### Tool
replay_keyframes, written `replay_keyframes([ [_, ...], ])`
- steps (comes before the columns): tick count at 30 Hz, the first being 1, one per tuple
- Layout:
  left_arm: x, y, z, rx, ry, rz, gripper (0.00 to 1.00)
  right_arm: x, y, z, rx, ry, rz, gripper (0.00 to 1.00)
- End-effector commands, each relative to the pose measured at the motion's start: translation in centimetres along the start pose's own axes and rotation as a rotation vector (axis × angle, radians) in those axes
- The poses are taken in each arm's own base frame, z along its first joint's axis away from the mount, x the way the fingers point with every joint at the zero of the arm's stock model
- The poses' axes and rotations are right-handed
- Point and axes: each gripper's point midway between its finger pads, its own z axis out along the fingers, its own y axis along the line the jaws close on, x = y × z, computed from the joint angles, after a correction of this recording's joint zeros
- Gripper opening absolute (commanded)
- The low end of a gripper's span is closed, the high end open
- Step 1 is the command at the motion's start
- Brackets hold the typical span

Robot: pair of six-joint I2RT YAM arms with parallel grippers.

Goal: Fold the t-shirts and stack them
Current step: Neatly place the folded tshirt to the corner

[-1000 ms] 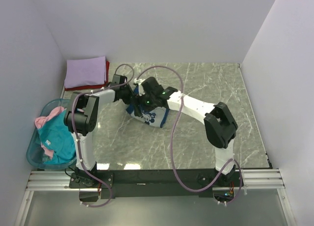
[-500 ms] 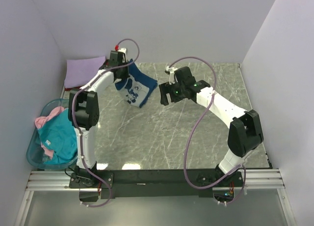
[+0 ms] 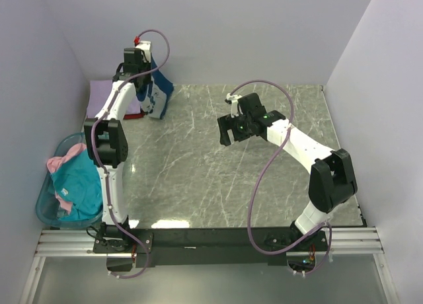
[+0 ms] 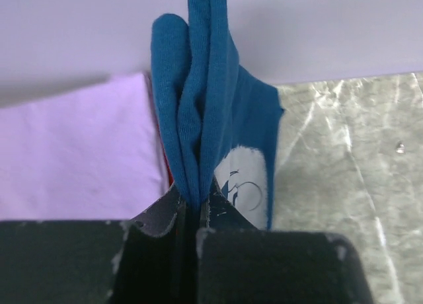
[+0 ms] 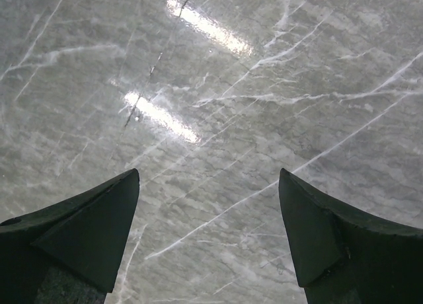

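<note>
My left gripper (image 3: 144,79) is shut on the folded dark blue t-shirt (image 3: 158,92) with a white print and holds it in the air at the far left, beside the stack. In the left wrist view the blue cloth (image 4: 201,119) runs up from between my shut fingers (image 4: 215,215). The stack has a lavender t-shirt (image 3: 106,96) on top of a red one (image 3: 135,114); the lavender one also shows in the left wrist view (image 4: 73,152). My right gripper (image 3: 227,131) is open and empty above the marble table (image 5: 218,119). Teal and pink t-shirts (image 3: 69,178) lie in the basket.
A translucent blue plastic basket (image 3: 46,211) stands on the table's front left corner. White walls close the back and both sides. The marble table top (image 3: 264,178) spreads between the arms.
My left gripper has carried the blue t-shirt up and left, from mid-table to beside the stack. My right gripper drew back to the right.
</note>
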Motion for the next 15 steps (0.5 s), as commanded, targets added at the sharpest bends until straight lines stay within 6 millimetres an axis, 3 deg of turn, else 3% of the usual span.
replay_keyframes([
  [1,-5.5,0.7,-1.3,-0.018,-0.136,0.104,0.00,-1.6,0.5,-1.7,-0.017,-0.071,-0.010,0.92],
  [15,-9.9,1.8,-4.7,-0.041,-0.224,0.118,0.00,-1.7,0.3,-1.8,-0.008,-0.069,-0.004,0.93],
])
